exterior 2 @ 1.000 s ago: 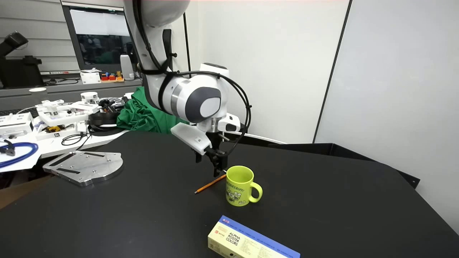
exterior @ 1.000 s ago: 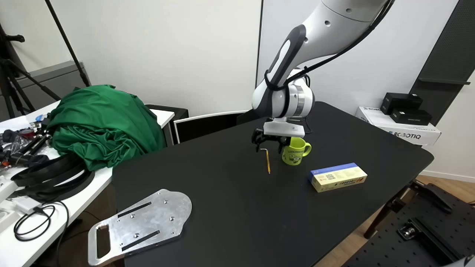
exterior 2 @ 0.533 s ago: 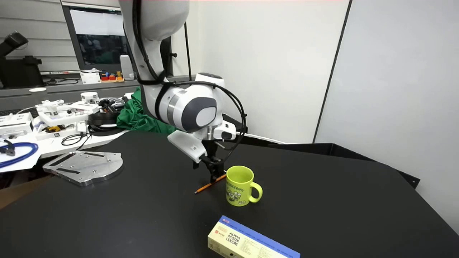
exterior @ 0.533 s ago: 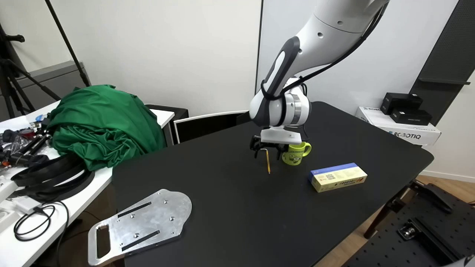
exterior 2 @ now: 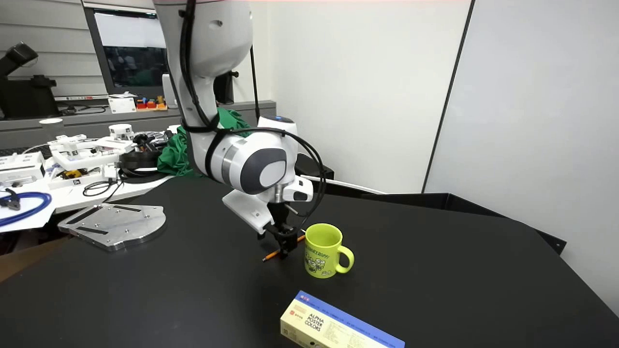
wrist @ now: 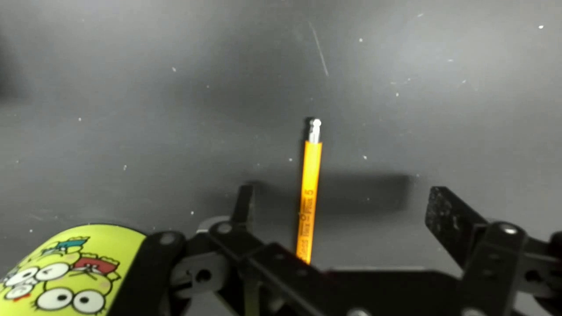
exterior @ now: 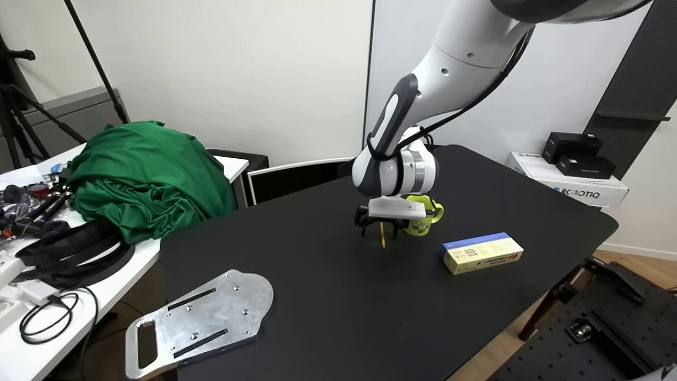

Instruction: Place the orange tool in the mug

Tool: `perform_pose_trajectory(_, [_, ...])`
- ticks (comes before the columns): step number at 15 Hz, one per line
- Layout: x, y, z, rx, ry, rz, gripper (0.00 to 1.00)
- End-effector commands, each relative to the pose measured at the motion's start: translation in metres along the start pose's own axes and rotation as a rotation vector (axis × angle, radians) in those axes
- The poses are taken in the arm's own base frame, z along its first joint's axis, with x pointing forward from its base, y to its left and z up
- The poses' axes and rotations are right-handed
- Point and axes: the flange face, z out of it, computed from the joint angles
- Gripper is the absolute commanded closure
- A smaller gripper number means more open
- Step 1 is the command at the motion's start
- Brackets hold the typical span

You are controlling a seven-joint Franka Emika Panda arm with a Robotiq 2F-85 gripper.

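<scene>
Orange tool point(wrist: 310, 184) lay on the counter point(exterior 2: 435, 280) between the widely parted jaws, touching neither. The jaws had just descended astride it, so grasping seemed the next step; the mug point(exterior 2: 322, 253) stood close beside them.

Bright, even light in both exterior views, and in an exterior view a thin pink tint runs along the top of the white wall point(exterior 2: 362, 96). The metal plate point(exterior: 209, 313) gives off a silvery sheen. Over to the wrist view: greyer, hazy glare pooling on the bench point(wrist: 483, 57), a soft shadow between the fingers point(wrist: 450, 221) on either side of the orange tool point(wrist: 311, 175) — its metal tip flares white, its lettering slightly blurred.
</scene>
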Motion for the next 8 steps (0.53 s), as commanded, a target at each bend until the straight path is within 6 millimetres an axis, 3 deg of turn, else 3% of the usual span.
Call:
perform_pose_trajectory(1, [0.004,-0.003,0.014,-0.019,0.013,0.033,0.25])
perform_pose_trajectory(2, [0.004,-0.003,0.016,-0.023,0.013,0.031,0.26])
perform_pose_trajectory(8, [0.006,-0.016,0.008,-0.017,0.037,0.022,0.68])
